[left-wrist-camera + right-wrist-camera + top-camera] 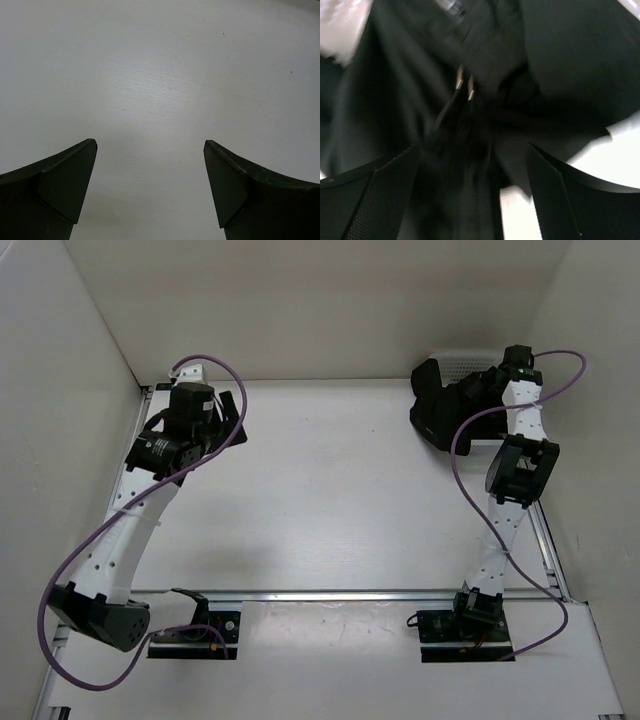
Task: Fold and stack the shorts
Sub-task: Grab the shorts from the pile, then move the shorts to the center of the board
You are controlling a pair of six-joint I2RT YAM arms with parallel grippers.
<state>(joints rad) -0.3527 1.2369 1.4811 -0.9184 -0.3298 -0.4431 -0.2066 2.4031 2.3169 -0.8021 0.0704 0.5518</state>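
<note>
One pair of plain black soft-cloth shorts (445,412) lies bunched at the tabletop's (330,490) far right corner. Hazard? (Inspector)

Right tool (472,150), spread over the heap, may pinch several layers together. Left tool (150,145) is spread over bare tabletop. (Operator)

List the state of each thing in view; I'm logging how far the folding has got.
shorts: crumpled heap at the far right corner, not folded.
left gripper: open, empty, above the bare table.
right gripper: open, jaws spread over the shorts' cloth, not closed on it.
</note>
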